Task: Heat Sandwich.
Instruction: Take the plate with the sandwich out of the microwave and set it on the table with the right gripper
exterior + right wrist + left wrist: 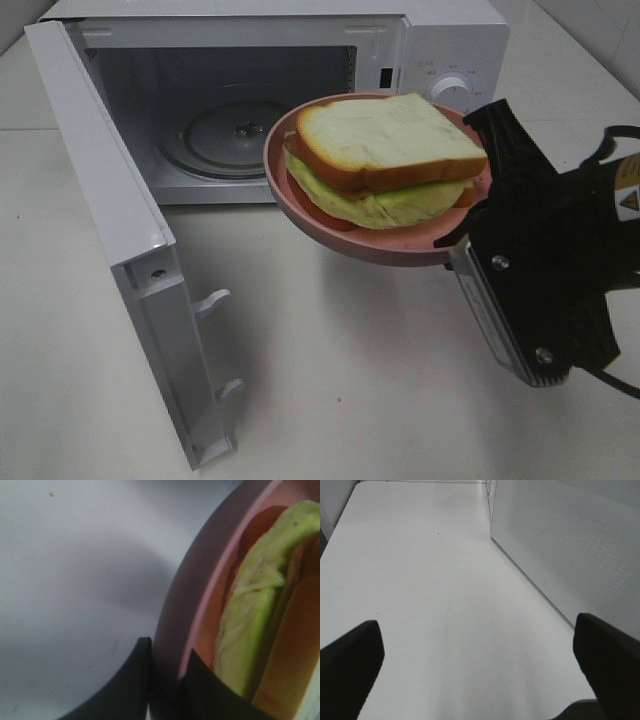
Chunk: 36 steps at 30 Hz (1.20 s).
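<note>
White tabletop (400,400), open white microwave (440,40) with door (120,250) swung wide, white-bread sandwich with green filling (385,160) on round pink plate (390,245) before the cavity, black right gripper (480,215) clamped on rim, left wrist: black left gripper (480,655) spread wide, holding nothing, right wrist: fingers (135,680) pinching plate rim.

sandwich (385,160) on plate (400,245), plate before open microwave (300,90), door (120,240) at left

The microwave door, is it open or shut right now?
Open. The microwave door is swung wide to the left, leaving the cavity and its glass turntable exposed; the sandwich is outside, not yet in.
</note>
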{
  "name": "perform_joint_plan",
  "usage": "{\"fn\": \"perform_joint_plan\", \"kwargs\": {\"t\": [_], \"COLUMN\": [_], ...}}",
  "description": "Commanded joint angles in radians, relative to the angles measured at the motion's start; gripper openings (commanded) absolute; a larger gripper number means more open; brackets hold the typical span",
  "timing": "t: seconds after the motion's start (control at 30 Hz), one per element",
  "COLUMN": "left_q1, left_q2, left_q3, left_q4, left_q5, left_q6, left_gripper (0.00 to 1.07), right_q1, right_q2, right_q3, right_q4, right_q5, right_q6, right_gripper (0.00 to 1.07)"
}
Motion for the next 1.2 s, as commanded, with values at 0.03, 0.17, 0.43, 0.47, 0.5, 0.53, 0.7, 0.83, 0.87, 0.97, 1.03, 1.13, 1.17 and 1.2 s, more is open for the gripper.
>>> {"fn": "perform_joint_plan", "kwargs": {"t": [0.03,0.17,0.43,0.47,0.5,0.53,0.7,0.83,0.87,0.97,1.03,1.13,1.17,1.2], "left_q1": [-0.005,-0.005,-0.005,-0.005,-0.005,-0.005,-0.005,-0.005,-0.005,-0.005,-0.005,-0.005,-0.005,-0.005], "left_q2": [-0.015,-0.015,-0.015,-0.015,-0.015,-0.015,-0.015,-0.015,-0.015,-0.015,-0.015,-0.015,-0.015,-0.015], "left_q3": [0.002,0.002,0.002,0.002,0.002,0.002,0.002,0.002,0.002,0.002,0.002,0.002,0.002,0.002], "left_q4": [-0.002,-0.002,-0.002,-0.002,-0.002,-0.002,-0.002,-0.002,-0.002,-0.002,-0.002,-0.002,-0.002,-0.002], "left_q5": [-0.002,-0.002,-0.002,-0.002,-0.002,-0.002,-0.002,-0.002,-0.002,-0.002,-0.002,-0.002,-0.002,-0.002], "left_q6": [0.0,0.0,0.0,0.0,0.0,0.0,0.0,0.0,0.0,0.0,0.0,0.0,0.0,0.0], "left_gripper": [0.98,0.98,0.98,0.98,0.98,0.98,0.98,0.98,0.98,0.98,0.98,0.98,0.98,0.98], "right_q1": [-0.001,-0.001,-0.001,-0.001,-0.001,-0.001,-0.001,-0.001,-0.001,-0.001,-0.001,-0.001,-0.001,-0.001], "right_q2": [-0.061,-0.117,-0.226,-0.237,-0.237,-0.257,-0.288,-0.292,-0.292,-0.292,-0.292,-0.292,-0.292,-0.292], "right_q3": [0.026,0.051,0.114,0.12,0.12,0.129,0.133,0.133,0.133,0.133,0.133,0.133,0.133,0.133], "right_q4": [-0.008,-0.01,-0.105,-0.128,-0.128,-0.179,-0.312,-0.406,-0.426,-0.481,-0.513,-0.551,-0.56,-0.571], "right_q5": [0.004,0.05,0.113,0.129,0.129,0.149,0.215,0.267,0.283,0.317,0.339,0.368,0.377,0.389], "right_q6": [0.017,0.024,0.157,0.187,0.187,0.245,0.432,0.597,0.637,0.734,0.791,0.883,0.915,0.944], "right_gripper": [0.0,0.0,0.0,0.0,0.0,0.0,0.0,0.0,0.0,0.0,0.0,0.0,0.0,0.0]}}
